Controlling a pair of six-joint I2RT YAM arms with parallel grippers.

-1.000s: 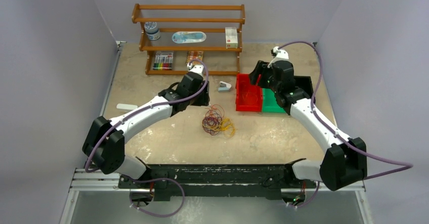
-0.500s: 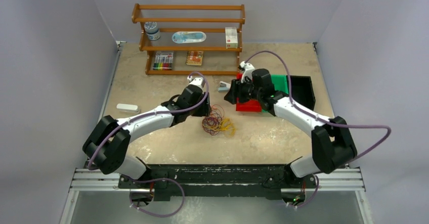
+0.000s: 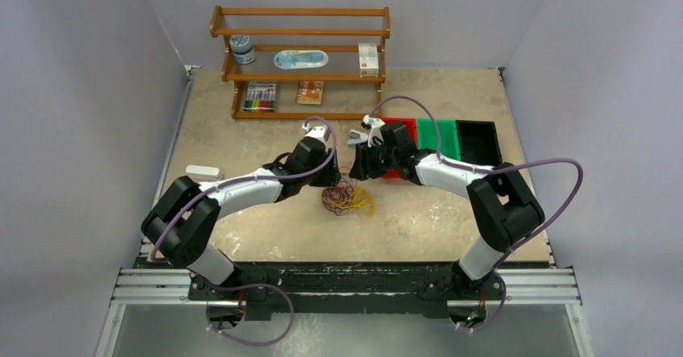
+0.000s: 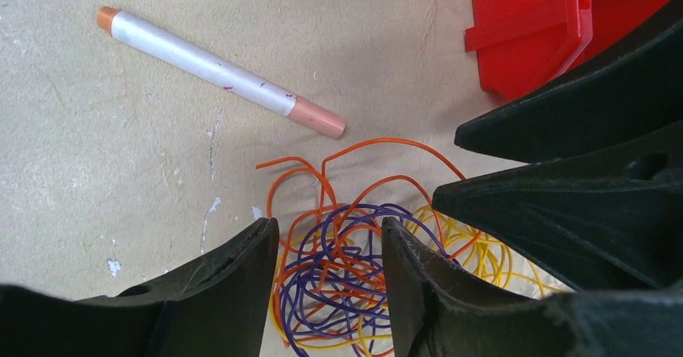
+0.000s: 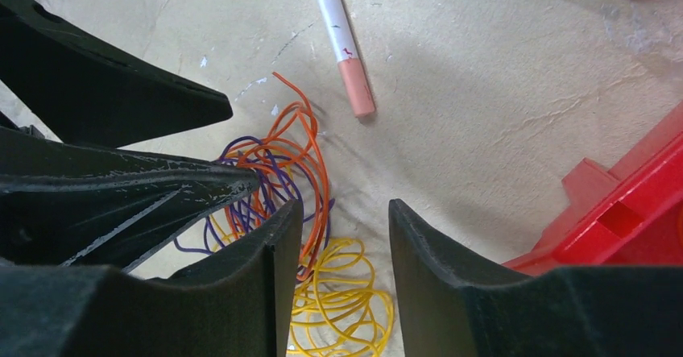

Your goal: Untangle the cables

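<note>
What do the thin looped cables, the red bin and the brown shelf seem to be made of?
Thin looped orange, yellow and purple cables: probably plastic-coated wire; smooth, slightly glossy, holding soft curls.
Red open-topped bin: likely moulded plastic; even colour, crisp ribs, faint sheen.
Brown railed shelf: apparently varnished wood; warm brown tone, grain too small to see.

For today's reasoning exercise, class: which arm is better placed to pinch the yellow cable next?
Right, probably. The yellow loops lie between the open fingers of the right gripper; the left gripper straddles mostly purple and orange strands, with most of the yellow off to its side.
</note>
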